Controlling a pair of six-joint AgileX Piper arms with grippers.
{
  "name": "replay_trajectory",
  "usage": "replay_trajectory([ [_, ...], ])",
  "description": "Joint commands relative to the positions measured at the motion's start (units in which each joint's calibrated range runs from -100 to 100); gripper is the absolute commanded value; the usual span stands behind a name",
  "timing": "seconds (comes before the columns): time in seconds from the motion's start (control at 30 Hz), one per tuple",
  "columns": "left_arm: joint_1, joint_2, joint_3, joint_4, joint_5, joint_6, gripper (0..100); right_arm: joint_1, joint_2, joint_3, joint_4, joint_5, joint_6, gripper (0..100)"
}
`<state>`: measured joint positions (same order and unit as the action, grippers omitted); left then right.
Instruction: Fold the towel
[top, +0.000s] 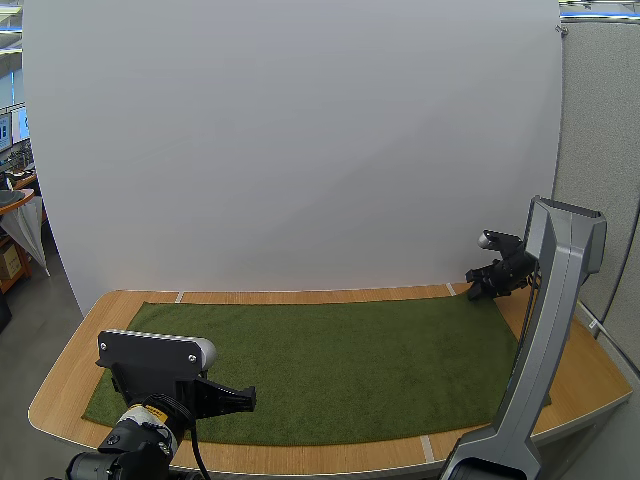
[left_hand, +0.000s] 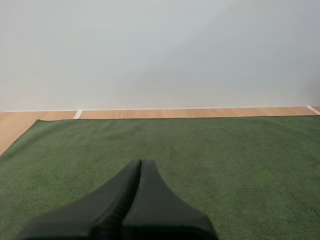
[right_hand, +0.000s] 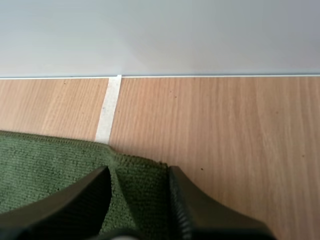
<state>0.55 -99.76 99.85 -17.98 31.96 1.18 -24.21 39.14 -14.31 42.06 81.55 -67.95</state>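
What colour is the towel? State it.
Plain dark green, no pattern. The towel shows best in the high view, spread flat over the wooden table.

No text, brand, no. or sign can be read anywhere. One small yellow sticker (top: 153, 409) is seen on the left arm (top: 150, 352) in the high view, w/ dark print too small to be made out.
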Motion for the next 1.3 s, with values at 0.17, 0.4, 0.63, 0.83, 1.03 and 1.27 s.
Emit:
replay_trajectory([
  [0.17,0.02,-0.2,0.1,0.3,-0.3,-0.4,0,0.0,-0.9,0.3,-1.2,1.5,-0.2,55],
  [0.4,0.02,-0.2,0.1,0.3,-0.3,-0.4,0,0.0,-0.9,0.3,-1.2,1.5,-0.2,53],
  [0.63,0.02,-0.2,0.1,0.3,-0.3,-0.4,0,0.0,-0.9,0.3,-1.2,1.5,-0.5,51],
  [0.83,0.02,-0.2,0.1,0.3,-0.3,-0.4,0,0.0,-1.1,0.3,-1.2,1.5,-0.5,18],
  [1.03,0.02,-0.2,0.1,0.3,-0.3,-0.4,0,0.0,-1.6,0.3,-1.2,1.5,-0.3,0],
  [1.27,0.02,-0.2,0.1,0.3,-0.3,-0.4,0,0.0,-5.4,0.3,0.2,5.5,-0.3,0],
])
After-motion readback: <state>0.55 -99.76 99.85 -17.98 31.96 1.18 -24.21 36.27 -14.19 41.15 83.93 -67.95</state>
